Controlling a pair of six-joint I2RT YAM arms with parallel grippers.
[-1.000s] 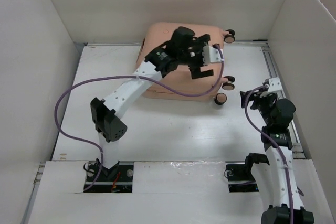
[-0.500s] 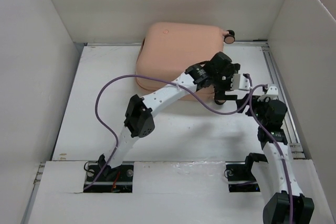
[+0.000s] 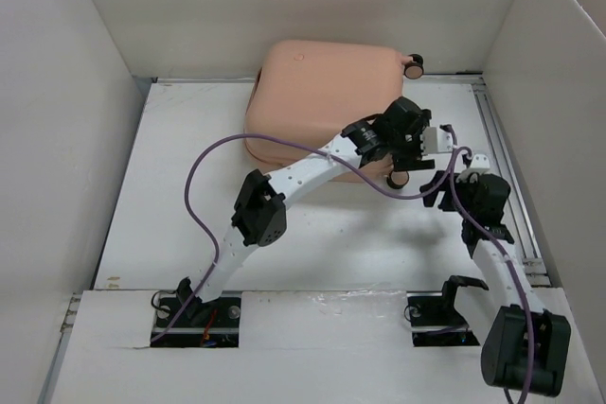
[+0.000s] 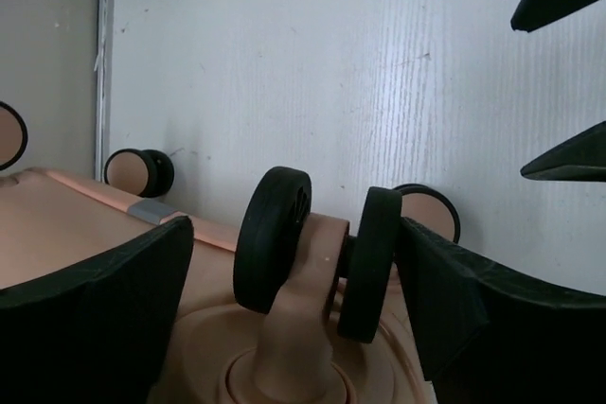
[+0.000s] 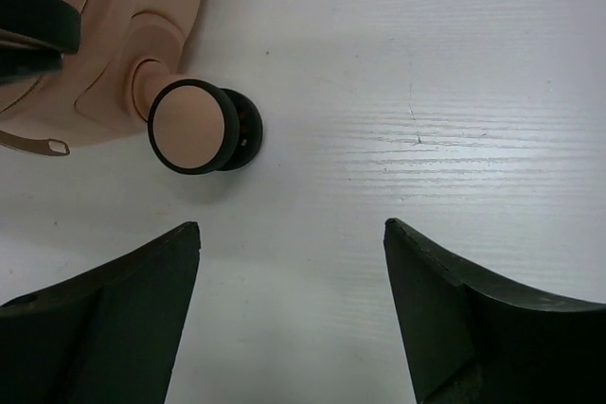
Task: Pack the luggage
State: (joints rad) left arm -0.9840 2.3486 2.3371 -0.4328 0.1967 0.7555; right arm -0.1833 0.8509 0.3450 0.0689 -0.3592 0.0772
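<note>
Luggage (image 3: 317,92) lies flat and shut at the 12 o'clock end of the table (image 3: 189,196) in the overhead view. Its salmon shell faces up, no lining shows, and nothing loose to pack is visible. The left gripper (image 3: 423,147) sits at the case's 4 o'clock corner, among the wheels. The right gripper (image 3: 441,183) hangs just beside it, at about 4 o'clock from it, over bare table.

From the left wrist, a twin wheel (image 4: 317,253) on its pink stem stands between the left fingers (image 4: 104,309). The jaws are spread. The finger at 3 o'clock looks to be touching, or just beside, the outer disc. The finger at 9 o'clock stands apart from the other disc, with a gap showing. The left gripper therefore straddles the wheel and is released, not clamped on it. A second wheel (image 4: 137,172) shows at 10 o'clock. The black tips at 2 o'clock are probably the other arm's fingers.

From the right wrist, the jaws stand wide with only table between them, so this gripper holds nothing. A pink-capped wheel (image 5: 194,127) sits beyond the fingertips at 10 o'clock, at the corner of the shell.

With the case closed, the step in hand looks like taking hold at the wheel end to shift or turn it, not loading it. I cannot tell from these views whether packing is done or not begun. The next move calls for closing squarely across both discs, or onto the stem, because round wheels can roll out of a pinch. The right gripper is placed to steady the neighbouring corner.
</note>
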